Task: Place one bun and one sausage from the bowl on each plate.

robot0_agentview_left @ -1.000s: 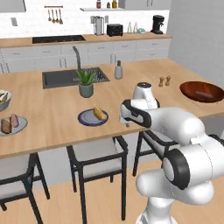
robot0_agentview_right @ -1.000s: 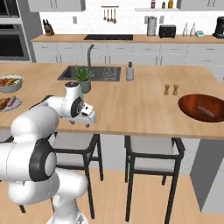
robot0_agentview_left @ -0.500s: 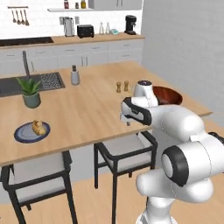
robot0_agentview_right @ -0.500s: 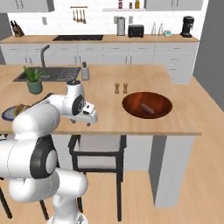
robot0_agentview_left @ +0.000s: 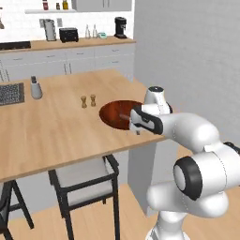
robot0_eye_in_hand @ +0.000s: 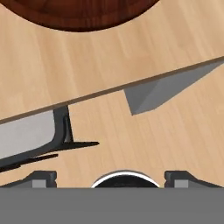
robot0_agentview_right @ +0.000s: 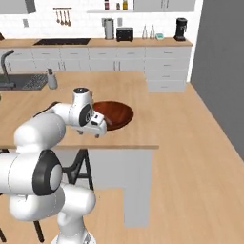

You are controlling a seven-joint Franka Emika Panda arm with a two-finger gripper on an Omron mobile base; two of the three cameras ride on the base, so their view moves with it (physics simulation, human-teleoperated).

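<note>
The pincer (robot0_eye_in_hand: 112, 175) hangs with its jaws wide apart and nothing between them, poised over the near edge of the wooden bench (robot0_agentview_left: 56, 126), just short of the bowl (robot0_agentview_left: 117, 112). That dark red-brown bowl sits near the bench's corner, and nothing lies inside it. Beyond the bowl stand two small brown shakers (robot0_agentview_left: 88, 101), with a grey bottle (robot0_agentview_left: 35, 89) farther off near the sink. A dark stool (robot0_agentview_left: 84, 180) is tucked under the bench edge.
</note>
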